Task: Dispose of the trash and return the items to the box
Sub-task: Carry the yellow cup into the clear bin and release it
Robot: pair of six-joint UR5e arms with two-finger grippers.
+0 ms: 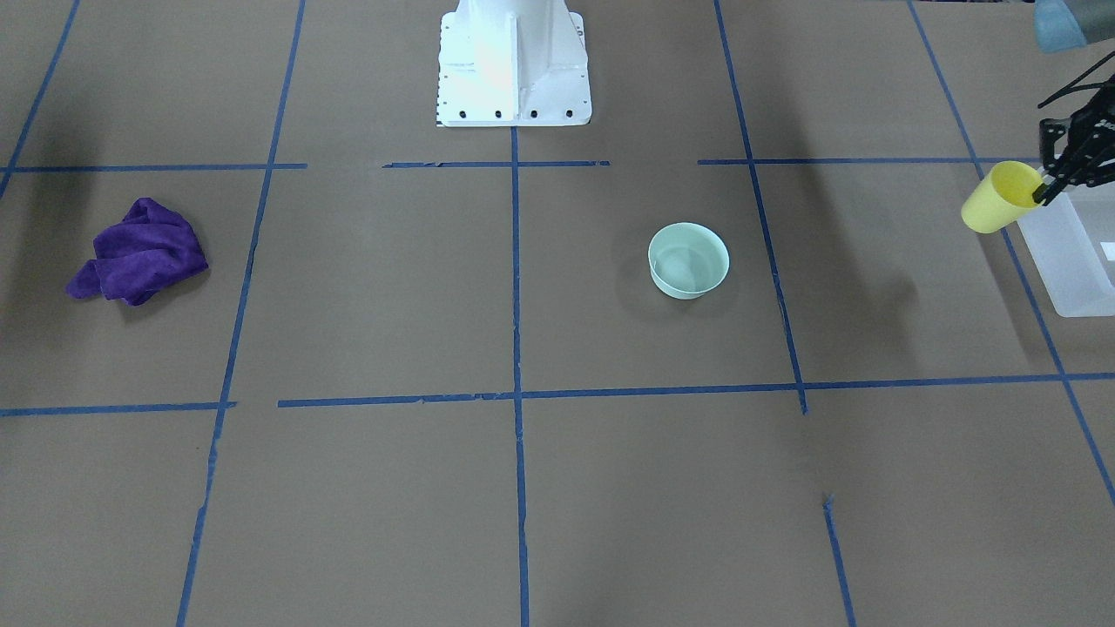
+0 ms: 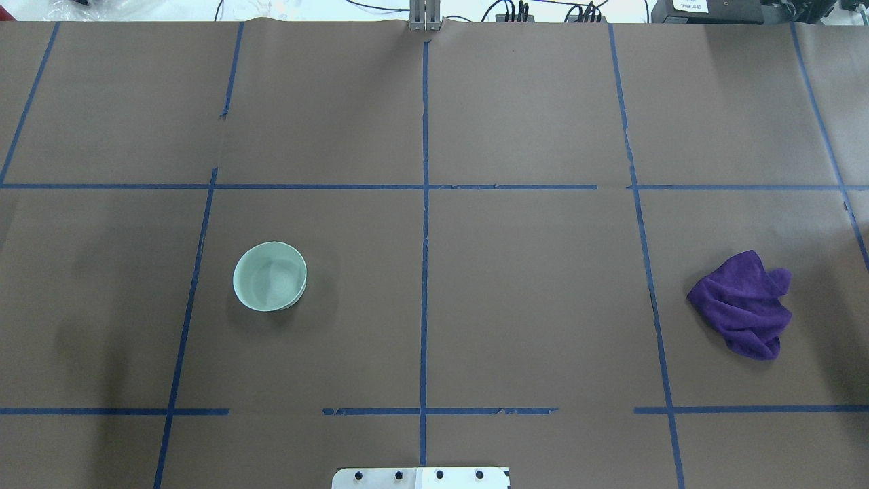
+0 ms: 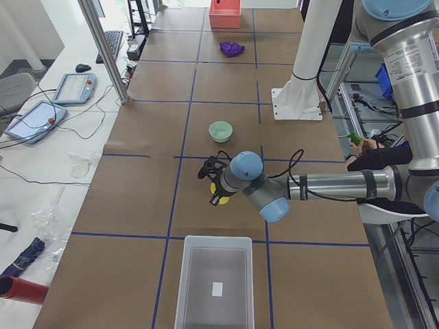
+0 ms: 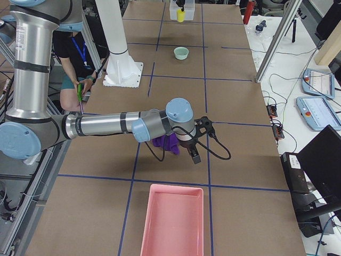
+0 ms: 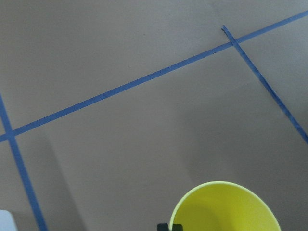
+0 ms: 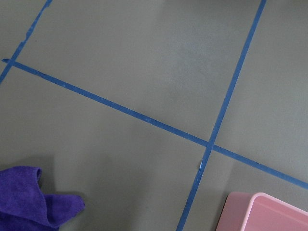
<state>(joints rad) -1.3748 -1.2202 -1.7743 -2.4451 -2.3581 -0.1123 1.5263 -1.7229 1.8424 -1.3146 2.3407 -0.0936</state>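
The cup [image 1: 993, 202] was held tilted in the air by its rim, which was pinched between the narrowed jaws of the left gripper [image 1: 1043, 192]. Two dark fingertips were seen at that rim. The cup was held just short of the box [image 1: 1064, 252], between it and the bowl [image 1: 688, 259], with bare table [image 2: 543, 272] beneath it. The box was set at the table's left end, open side up, with nothing seen over its rim. The bowl was left upright and alone, with open table on every side. The cloth [image 2: 743, 302] was found well apart, near the right end, close to the tray [image 4: 173, 218]. The right gripper [image 4: 194, 145] was poised beside the cloth; whether its jaws were wide or narrow could not be told. One cup, one bowl, one box, one cloth and one tray were counted.
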